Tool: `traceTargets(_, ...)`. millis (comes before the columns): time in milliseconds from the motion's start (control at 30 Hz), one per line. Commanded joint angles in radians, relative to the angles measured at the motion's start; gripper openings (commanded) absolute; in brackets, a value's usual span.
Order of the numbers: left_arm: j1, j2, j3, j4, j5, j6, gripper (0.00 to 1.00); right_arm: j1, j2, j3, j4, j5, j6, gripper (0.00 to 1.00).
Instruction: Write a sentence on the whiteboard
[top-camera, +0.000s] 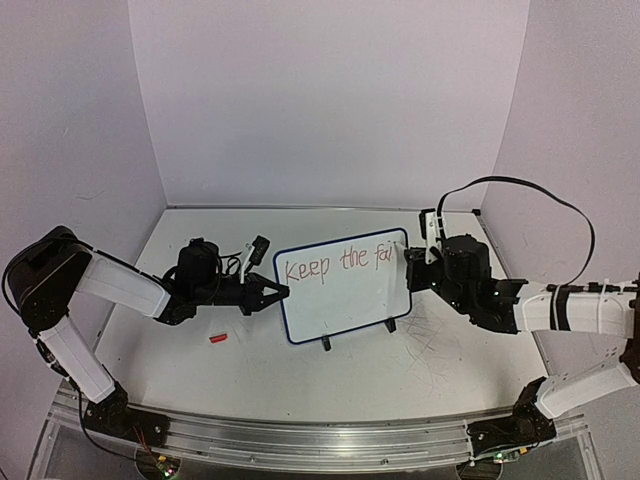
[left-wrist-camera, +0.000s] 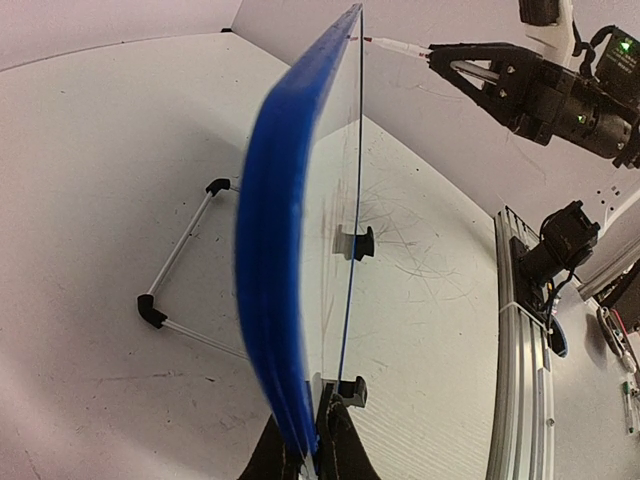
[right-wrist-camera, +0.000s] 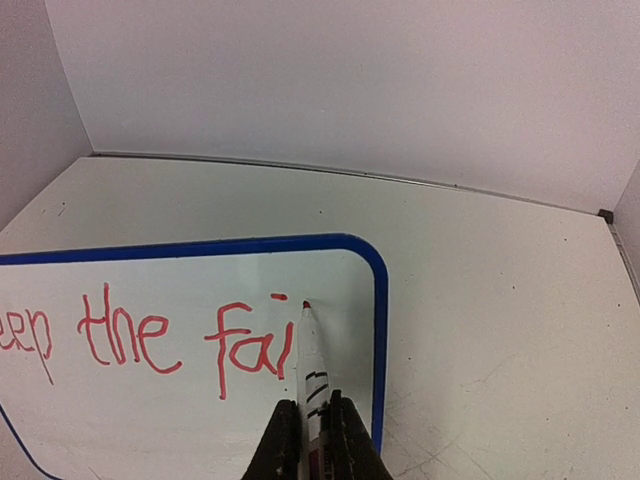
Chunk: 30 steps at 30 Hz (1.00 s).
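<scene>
Pale lilac walls (top-camera: 330, 100) close in a scratched white table (top-camera: 250, 370). At the far left of the table lies a small red piece (top-camera: 218, 340), at about 8 o'clock from the whiteboard (top-camera: 350, 305). Next to the right, the left end effector (top-camera: 272, 293) is pressed together on the board's blue rim at its 9 o'clock edge; the left wrist view shows its fingers (left-wrist-camera: 335, 450) pinching the left side. The board stands upright near the table's middle on two black clip feet (top-camera: 326, 343). The sentence (top-camera: 335, 265) runs across its top in red handwriting and reads "Keep the fai". At the board's 2 o'clock corner the right end effector (right-wrist-camera: 312, 435) pinches a white marker (right-wrist-camera: 312, 360), whose red tip meets the surface just right of the "i", inside the rim. Black printing on the barrel is too small to read.
</scene>
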Motion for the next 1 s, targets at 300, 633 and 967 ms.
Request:
traceTargets(300,0.019,-0.006,0.009,-0.083,-0.167,0.087,0.00,-0.007,0.011,0.024,-0.017,0.012,0.005,0.00)
traceTargets(633,0.019,-0.008,0.015,-0.087,-0.164,0.086,0.00,-0.006,-0.003,-0.015,-0.052,-0.018,0.028,0.00)
traceTargets(967,0.019,-0.004,0.020,-0.091,-0.163,0.084,0.00,-0.006,-0.026,-0.049,-0.080,-0.026,0.051,0.00)
